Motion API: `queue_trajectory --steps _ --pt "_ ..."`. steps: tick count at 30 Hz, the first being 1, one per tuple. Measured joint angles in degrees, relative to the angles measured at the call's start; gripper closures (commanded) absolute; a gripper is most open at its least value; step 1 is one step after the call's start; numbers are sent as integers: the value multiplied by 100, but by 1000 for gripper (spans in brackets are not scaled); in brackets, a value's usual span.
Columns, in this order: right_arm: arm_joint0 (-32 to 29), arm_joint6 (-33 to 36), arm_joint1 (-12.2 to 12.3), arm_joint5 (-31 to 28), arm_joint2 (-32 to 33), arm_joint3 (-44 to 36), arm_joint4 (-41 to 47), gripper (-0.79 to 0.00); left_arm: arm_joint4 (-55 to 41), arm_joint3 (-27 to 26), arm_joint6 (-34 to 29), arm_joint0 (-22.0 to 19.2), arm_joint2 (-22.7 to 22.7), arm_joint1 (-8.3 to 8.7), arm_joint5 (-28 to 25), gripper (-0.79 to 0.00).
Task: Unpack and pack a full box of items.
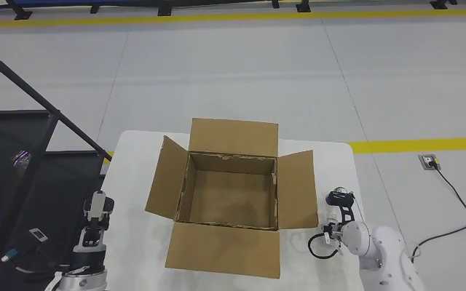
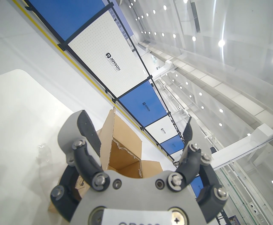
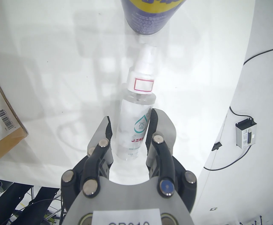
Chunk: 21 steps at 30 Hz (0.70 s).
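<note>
An open cardboard box [image 1: 227, 196] stands in the middle of the white table [image 1: 135, 164], flaps spread, its inside bare. It also shows in the left wrist view as the box [image 2: 124, 149]. To its right a clear spray bottle [image 3: 136, 119] lies on the table, nozzle pointing at a dark blue can [image 3: 149, 15]. My right gripper [image 3: 131, 119] is half open and closing, with one finger on each side of the bottle's body and a small gap on one side. From above, the bottle [image 1: 333, 217] lies between the can [image 1: 341, 198] and the right gripper [image 1: 331, 231]. My left gripper [image 2: 136, 118] is open and holds nothing, tilted upward at the table's near left [image 1: 98, 207].
A corner of the box [image 3: 8, 125] lies close beside the right gripper. A small clear object [image 2: 43, 151] rests on the table near the left gripper. A black frame [image 1: 36, 145] stands left of the table. A floor socket with a cable [image 1: 429, 161] lies to the right.
</note>
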Motion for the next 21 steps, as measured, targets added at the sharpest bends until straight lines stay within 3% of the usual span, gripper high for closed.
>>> queue_trajectory --steps 1,2,5,6,13,21 --pt "15 -3 0 4 -9 24 -1 -222 -3 -2 3 2 -7 0 -1 -785" --pt "31 -6 0 12 -18 51 -3 -145 -8 -7 8 5 -15 -1 -2 -785" --pt "40 -48 2 55 -14 62 -2 -83 -10 -16 23 11 -29 -2 -3 -785" --pt "22 -78 4 76 1 30 5 0 -7 -18 23 12 -31 -3 -3 -785" --pt "-397 -208 51 85 362 -676 130 0 27 -40 28 12 -38 -5 6 -785" --pt "-1233 -927 70 265 1010 -2353 616 0 52 -77 13 -6 -37 -6 18 -785"
